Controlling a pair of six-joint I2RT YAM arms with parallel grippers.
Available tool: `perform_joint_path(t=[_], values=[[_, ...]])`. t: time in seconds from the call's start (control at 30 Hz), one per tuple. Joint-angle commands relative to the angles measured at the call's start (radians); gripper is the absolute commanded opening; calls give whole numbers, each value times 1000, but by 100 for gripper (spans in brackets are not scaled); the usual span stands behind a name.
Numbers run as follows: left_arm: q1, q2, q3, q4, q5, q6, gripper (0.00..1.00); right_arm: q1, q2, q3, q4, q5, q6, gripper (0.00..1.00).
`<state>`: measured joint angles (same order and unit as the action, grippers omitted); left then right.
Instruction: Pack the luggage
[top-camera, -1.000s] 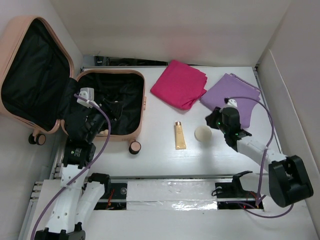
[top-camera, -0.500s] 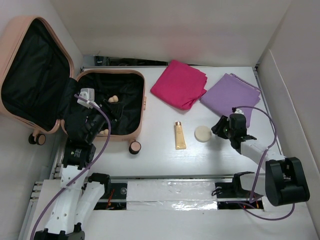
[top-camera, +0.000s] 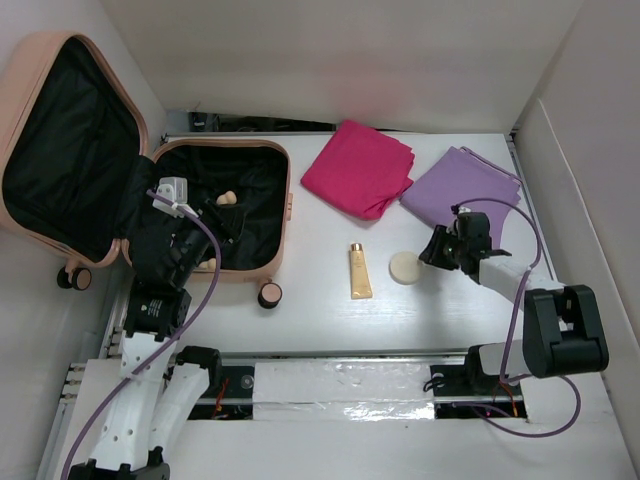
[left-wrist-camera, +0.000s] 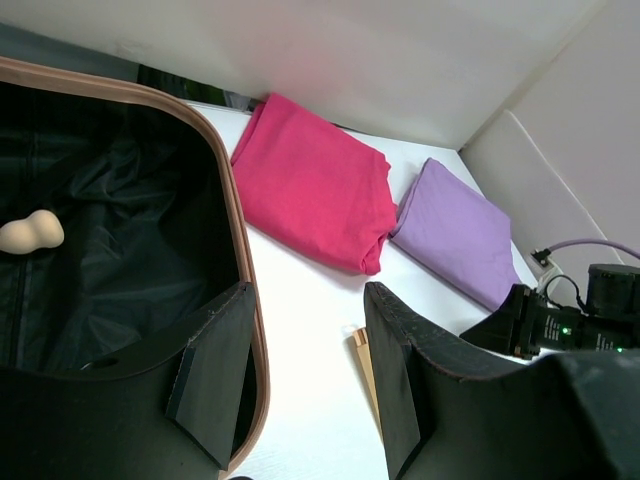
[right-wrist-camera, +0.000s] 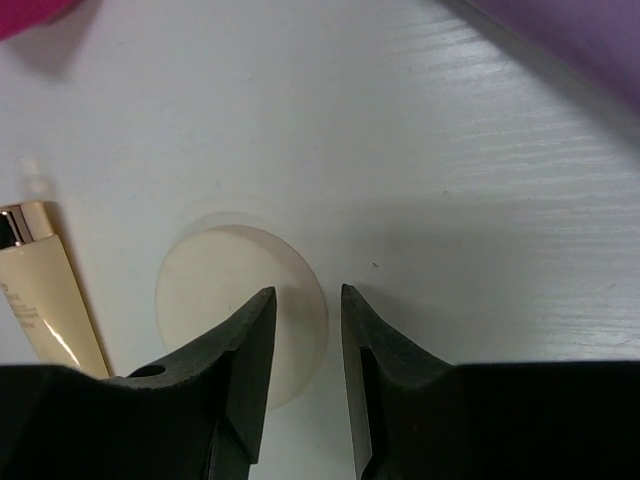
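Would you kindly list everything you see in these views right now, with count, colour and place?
luggage: one, peach-pink with black lining, lying open at the table's left end
sponges: two, beige, inside the luggage
pink cloth: one, bright pink, folded, far middle of the table
purple cloth: one, purple, folded, far right
tube: one, cream, table centre
round pad: one, cream, just right of the tube
table: one, white
left claw: one, black, open, above the luggage's interior
right claw: one, black, open, empty, at the round pad's right edge
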<state>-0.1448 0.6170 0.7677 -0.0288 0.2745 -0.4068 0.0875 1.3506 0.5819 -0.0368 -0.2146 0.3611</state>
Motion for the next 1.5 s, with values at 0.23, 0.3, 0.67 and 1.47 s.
perform_joint_path(t=[0.23,0.3,0.67,1.47], values=[[-4,-30,33,6,-15,17,45,1,53,102,-149,-63,-80,34],[-4,-31,41,3,-26,20,45,26,85,124,-172,-95,-96,33],[-15,-36,36,-3,-31,23,46,40,-65,140,-110,-97,-50,0],[-6,15,-15,79,15,2,38,635,567,1008,300,-144,268,68]])
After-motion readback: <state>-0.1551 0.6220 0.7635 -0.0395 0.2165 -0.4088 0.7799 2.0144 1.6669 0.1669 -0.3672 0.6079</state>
